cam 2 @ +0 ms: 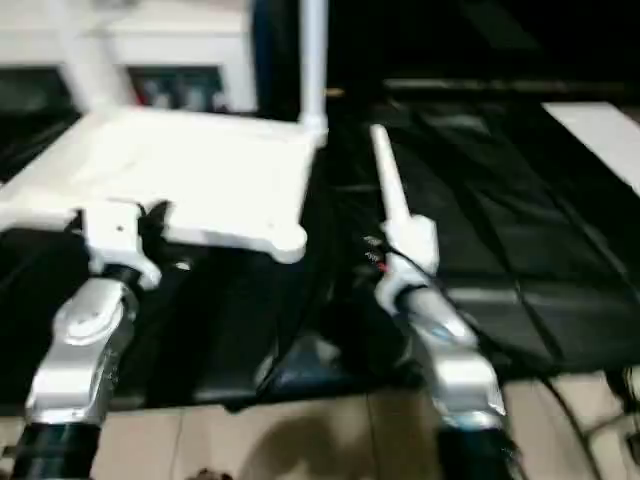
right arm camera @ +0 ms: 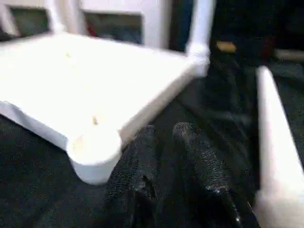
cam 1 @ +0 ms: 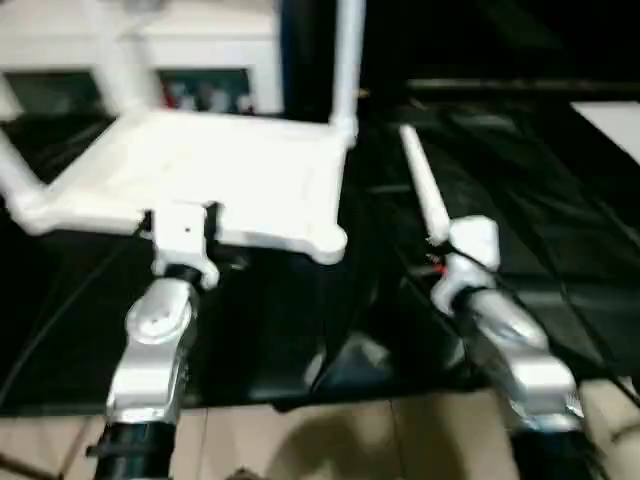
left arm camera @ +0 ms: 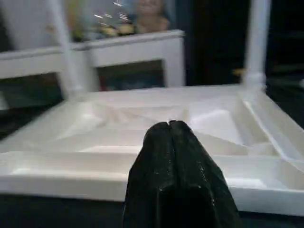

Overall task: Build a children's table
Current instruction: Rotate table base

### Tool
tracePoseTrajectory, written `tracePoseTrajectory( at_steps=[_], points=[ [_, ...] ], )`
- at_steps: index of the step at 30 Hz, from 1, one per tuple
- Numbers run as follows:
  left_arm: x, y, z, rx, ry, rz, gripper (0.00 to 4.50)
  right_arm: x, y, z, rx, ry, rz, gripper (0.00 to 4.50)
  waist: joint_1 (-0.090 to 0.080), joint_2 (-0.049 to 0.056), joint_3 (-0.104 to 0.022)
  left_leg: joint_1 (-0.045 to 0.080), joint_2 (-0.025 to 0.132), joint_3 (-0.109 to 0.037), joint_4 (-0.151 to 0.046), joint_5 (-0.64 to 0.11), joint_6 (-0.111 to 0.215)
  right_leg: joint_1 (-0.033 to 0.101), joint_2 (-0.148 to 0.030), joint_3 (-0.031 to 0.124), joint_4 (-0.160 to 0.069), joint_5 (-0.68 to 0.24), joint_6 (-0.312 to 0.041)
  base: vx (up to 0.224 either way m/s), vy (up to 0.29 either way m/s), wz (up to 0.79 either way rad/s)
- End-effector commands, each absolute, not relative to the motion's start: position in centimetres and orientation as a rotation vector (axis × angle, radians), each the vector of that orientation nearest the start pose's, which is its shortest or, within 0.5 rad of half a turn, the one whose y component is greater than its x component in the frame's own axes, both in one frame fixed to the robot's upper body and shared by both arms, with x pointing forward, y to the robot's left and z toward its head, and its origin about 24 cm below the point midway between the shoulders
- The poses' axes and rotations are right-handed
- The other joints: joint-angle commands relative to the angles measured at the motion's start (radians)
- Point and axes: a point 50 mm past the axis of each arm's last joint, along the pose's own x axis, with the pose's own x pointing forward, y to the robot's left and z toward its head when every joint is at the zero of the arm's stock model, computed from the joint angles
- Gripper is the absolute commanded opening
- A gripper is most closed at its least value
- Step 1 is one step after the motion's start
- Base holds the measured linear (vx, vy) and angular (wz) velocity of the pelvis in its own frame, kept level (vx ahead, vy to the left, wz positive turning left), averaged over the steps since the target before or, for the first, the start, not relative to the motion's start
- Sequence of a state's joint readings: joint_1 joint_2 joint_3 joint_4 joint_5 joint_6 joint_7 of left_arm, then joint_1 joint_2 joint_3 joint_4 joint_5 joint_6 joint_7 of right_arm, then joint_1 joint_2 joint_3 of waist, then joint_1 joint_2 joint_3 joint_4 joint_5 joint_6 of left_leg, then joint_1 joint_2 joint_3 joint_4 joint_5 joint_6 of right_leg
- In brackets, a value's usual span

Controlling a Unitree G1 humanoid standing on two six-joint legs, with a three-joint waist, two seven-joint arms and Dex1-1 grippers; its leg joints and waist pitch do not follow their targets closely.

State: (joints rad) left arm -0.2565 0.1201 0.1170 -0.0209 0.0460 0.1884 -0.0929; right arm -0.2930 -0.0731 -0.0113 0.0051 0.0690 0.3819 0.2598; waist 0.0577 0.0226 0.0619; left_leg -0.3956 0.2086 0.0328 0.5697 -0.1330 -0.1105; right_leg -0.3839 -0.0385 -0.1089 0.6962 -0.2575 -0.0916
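- The tabletop (cam 1: 210, 180) lies upside down, ribbed underside up, on the black-draped desk (cam 1: 560, 260), toward its far left part; my left jaws (left arm camera: 176, 156) hover over the middle of its near edge.
- In my left wrist view the two black fingers are pressed together with no gap, tips over the near rim; I judge them closed on nothing, held in the air above the tabletop.
- Three legs already stand in corner sockets: one at the far right corner (cam 1: 347, 60), one at the far left (cam 1: 125, 70), one leaning out at the near left (cam 1: 15, 180).
- The near right socket (right arm camera: 95, 152) is empty. The fourth leg (cam 1: 425, 195) lies on the desk just beside the tabletop's right edge, next to my right jaws (right arm camera: 178, 156).
- My right fingers stand narrow with a slim gap, holding nothing; the leg runs alongside them, not between.
- Risk: if I close here I would likely pinch the cloth, or nudge the leg so it rolls off toward the desk's right.
- Risk: if my left jaws don't hold the rim, pushing a leg into the socket could slide or tip the tabletop, straining the three seated legs.
- Risk: a leg entering tilted may jam.
- I can read no brand, label or writing anywhere.
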Motion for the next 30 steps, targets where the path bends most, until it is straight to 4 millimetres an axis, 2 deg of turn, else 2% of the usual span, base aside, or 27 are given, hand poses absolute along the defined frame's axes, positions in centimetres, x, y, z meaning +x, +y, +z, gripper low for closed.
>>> tracePoseTrajectory(
  at_steps=[1,2,3,5,6,7,8,9,10,11,14,15,16,17,18,19,20,21,22,23,24,25,26,27,28,29,30],
  points=[
    [30.1,17.0,10.3,0.152,-0.069,-0.055,0.00,30.4,-13.1,7.7,0.031,0.134,0.335,0.69,0.004,-0.004,-0.045,0.044,-0.039,0.070,0.002,-0.536,0.102,-0.027,-0.071,0.069,-0.180,-0.265,-0.272,-0.004,-0.290,0.26],
    [30.1,17.2,10.3,0.138,-0.065,-0.049,0.00,30.4,-12.9,7.7,0.040,0.136,0.349,0.69,0.051,-0.046,-0.047,0.017,-0.095,0.123,0.194,-0.315,0.160,0.003,-0.127,0.100,-0.241,-0.557,-0.212,0.020,-0.229,0.00],
    [30.1,17.3,10.3,0.136,-0.064,-0.048,0.00,30.4,-12.9,7.7,0.042,0.136,0.351,0.69,0.069,-0.039,-0.057,-0.043,-0.081,0.104,0.179,-0.235,0.167,0.067,-0.146,0.142,-0.204,-0.534,-0.158,0.020,-0.229,0.00],
    [30.2,17.7,10.2,0.127,-0.041,-0.043,0.00,30.4,-12.4,7.5,0.061,0.150,0.381,0.69,0.098,-0.032,-0.058,-0.013,-0.070,0.078,0.071,-0.147,0.172,0.069,-0.146,0.156,-0.188,-0.391,0.176,0.006,-0.171,0.14],
    [30.2,17.9,10.1,0.129,-0.031,-0.047,0.00,30.5,-12.0,7.2,0.058,0.167,0.399,0.69,0.105,-0.008,-0.064,0.003,-0.049,0.066,0.044,-0.143,0.185,0.070,-0.151,0.148,-0.191,-0.330,0.186,-0.023,-0.159,0.24],
    [30.2,18.0,10.1,0.133,-0.023,-0.056,0.00,30.6,-11.8,7.0,0.035,0.179,0.416,0.69,0.097,0.006,-0.071,0.018,-0.026,0.051,0.014,-0.133,0.202,0.065,-0.100,0.111,-0.176,-0.231,0.217,-0.026,-0.148,0.10],
    [30.2,18.0,10.0,0.142,-0.015,-0.063,0.00,30.7,-11.5,6.8,-0.003,0.187,0.433,0.69,0.088,0.007,-0.072,-0.035,-0.014,-0.004,-0.016,-0.168,0.243,0.110,-0.141,0.035,-0.159,-0.220,0.193,-0.018,-0.120,0.31],
    [30.1,18.1,10.0,0.140,-0.012,-0.059,0.00,30.7,-11.3,6.6,-0.009,0.194,0.444,0.69,0.100,0.021,-0.079,0.002,-0.004,-0.009,-0.007,-0.230,0.221,0.090,-0.160,0.034,-0.170,-0.300,0.175,-0.018,-0.120,0.31],
    [30.1,18.1,10.0,0.140,-0.010,-0.053,0.00,30.6,-11.3,6.5,-0.010,0.197,0.449,0.69,0.083,0.008,-0.056,0.008,-0.032,0.022,0.020,-0.295,0.187,0.096,-0.185,0.015,-0.210,-0.532,0.138,-0.012,-0.081,0.62],
    [30.0,18.1,10.0,0.131,-0.002,-0.054,0.00,30.6,-11.1,6.3,-0.005,0.201,0.461,0.69,0.089,0.000,-0.040,0.050,-0.058,0.079,0.086,-0.276,0.163,0.077,-0.204,-0.034,-0.276,-0.761,0.161,0.004,-0.063,0.58],
    [29.9,18.1,9.9,0.112,0.003,-0.051,0.00,30.7,-10.8,6.3,-0.004,0.194,0.474,0.69,0.092,0.035,-0.032,0.089,-0.014,0.111,0.073,-0.365,0.178,0.111,-0.193,-0.131,-0.312,-0.795,0.196,0.022,-0.030,0.52],
    [29.8,18.2,9.9,0.108,0.006,-0.048,0.00,30.6,-10.8,6.3,0.013,0.194,0.470,0.69,0.081,0.077,-0.046,0.131,0.102,0.072,-0.009,-0.583,0.148,0.104,-0.104,-0.107,-0.213,-0.640,0.184,0.040,0.008,0.41],
    [29.7,18.3,9.8,0.104,0.015,-0.049,0.00,30.6,-10.7,6.4,0.026,0.192,0.468,0.69,0.082,0.069,-0.041,0.135,0.205,0.009,-0.129,-0.856,0.088,0.073,-0.067,-0.040,0.014,-0.236,0.094,0.081,0.030,0.15],
    [29.7,18.4,9.7,0.104,0.017,-0.046,0.00,30.7,-10.7,6.3,0.025,0.194,0.469,0.69,0.079,0.078,-0.038,0.162,0.185,0.045,-0.142,-0.917,0.065,0.031,-0.051,-0.016,0.030,-0.154,0.055,0.114,-0.032,0.17],
    [29.7,18.4,9.7,0.103,0.019,-0.043,0.00,30.7,-10.7,6.3,0.022,0.195,0.470,0.69,0.067,0.054,-0.031,0.178,0.160,0.059,-0.134,-0.988,0.057,0.014,-0.075,0.024,0.037,-0.149,0.015,0.114,-0.032,0.17],
    [29.6,18.6,9.7,0.102,0.021,-0.037,0.00,30.7,-10.7,6.3,0.019,0.194,0.467,0.69,0.058,0.028,-0.033,0.199,0.076,0.107,-0.086,-0.919,0.054,0.002,-0.090,0.058,-0.059,-0.215,-0.012,0.124,-0.093,0.15],
    [29.6,18.7,9.7,0.100,0.022,-0.035,0.00,30.7,-10.7,6.3,0.022,0.194,0.463,0.69,0.067,0.005,-0.038,0.163,0.012,0.138,-0.045,-0.801,0.067,0.039,-0.108,0.090,-0.124,-0.276,-0.035,0.152,-0.070,0.03],
    [29.6,19.0,9.7,0.096,0.024,-0.028,0.00,30.7,-10.9,6.5,0.030,0.177,0.440,0.69,0.134,-0.025,-0.062,0.022,-0.040,0.120,0.116,-0.288,0.169,0.191,-0.226,0.218,-0.204,-0.474,-0.043,0.152,-0.070,0.03],
    [29.6,19.0,9.7,0.096,0.024,-0.028,0.00,30.7,-10.9,6.5,0.030,0.177,0.440,0.69,0.134,-0.025,-0.062,0.022,-0.040,0.120,0.116,-0.288,0.169,0.191,-0.226,0.218,-0.204,-0.474,-0.043,0.156,-0.053,0.05],
    [29.6,19.2,9.7,0.096,0.027,-0.027,0.00,30.8,-11.1,6.5,0.032,0.175,0.411,0.69,0.155,-0.026,-0.076,-0.057,-0.066,0.088,0.145,-0.087,0.212,0.227,-0.176,0.200,-0.180,-0.233,-0.043,0.149,-0.038,0.14],
    [29.6,19.2,9.7,0.095,0.028,-0.026,0.00,30.9,-11.3,6.6,0.039,0.173,0.394,0.69,0.143,-0.008,-0.078,-0.076,-0.059,0.077,0.118,-0.013,0.212,0.227,-0.144,0.159,-0.170,-0.051,-0.057,0.149,-0.038,0.14],
    [29.6,19.3,9.7,0.093,0.029,-0.024,0.00,31.0,-11.5,6.6,0.048,0.175,0.369,0.69,0.142,0.016,-0.088,-0.063,-0.047,0.073,0.078,0.036,0.209,0.223,-0.122,0.129,-0.162,0.015,-0.047,0.173,0.012,0.15],
    [29.5,19.3,9.7,0.095,0.031,-0.025,0.00,31.0,-11.7,6.6,0.058,0.175,0.343,0.69,0.112,0.065,-0.104,0.019,-0.014,0.056,0.002,0.149,0.225,0.185,-0.041,0.041,-0.122,0.089,0.035,0.216,0.044,-0.01],
    [29.5,19.4,9.7,0.097,0.033,-0.026,0.00,31.1,-11.9,6.7,0.073,0.171,0.320,0.69,0.081,0.072,-0.100,0.078,0.031,-0.009,-0.017,0.164,0.375,0.121,0.004,0.008,-0.052,0.056,0.089,0.216,0.044,-0.01],
    [29.5,19.4,9.7,0.097,0.033,-0.026,0.00,31.1,-11.9,6.7,0.073,0.171,0.320,0.69,0.050,0.092,-0.119,0.205,0.100,-0.093,-0.012,0.215,0.512,-0.011,-0.002,0.007,0.035,-0.092,0.122,0.226,0.012,-0.11],
    [29.5,19.5,9.7,0.100,0.040,-0.031,0.00,31.1,-12.3,6.9,0.082,0.164,0.291,0.69,0.049,0.070,-0.124,0.221,0.130,-0.117,0.015,0.346,0.605,-0.055,-0.035,0.033,0.075,-0.183,0.139,0.099,0.017,-0.24],
    [29.6,19.5,9.7,0.101,0.044,-0.035,0.00,31.1,-12.5,6.9,0.083,0.162,0.274,0.69,0.052,0.052,-0.114,0.196,0.132,0.017,0.011,0.390,0.379,-0.113,-0.063,0.046,0.097,-0.012,0.202,0.099,0.017,-0.24]
  ],
)
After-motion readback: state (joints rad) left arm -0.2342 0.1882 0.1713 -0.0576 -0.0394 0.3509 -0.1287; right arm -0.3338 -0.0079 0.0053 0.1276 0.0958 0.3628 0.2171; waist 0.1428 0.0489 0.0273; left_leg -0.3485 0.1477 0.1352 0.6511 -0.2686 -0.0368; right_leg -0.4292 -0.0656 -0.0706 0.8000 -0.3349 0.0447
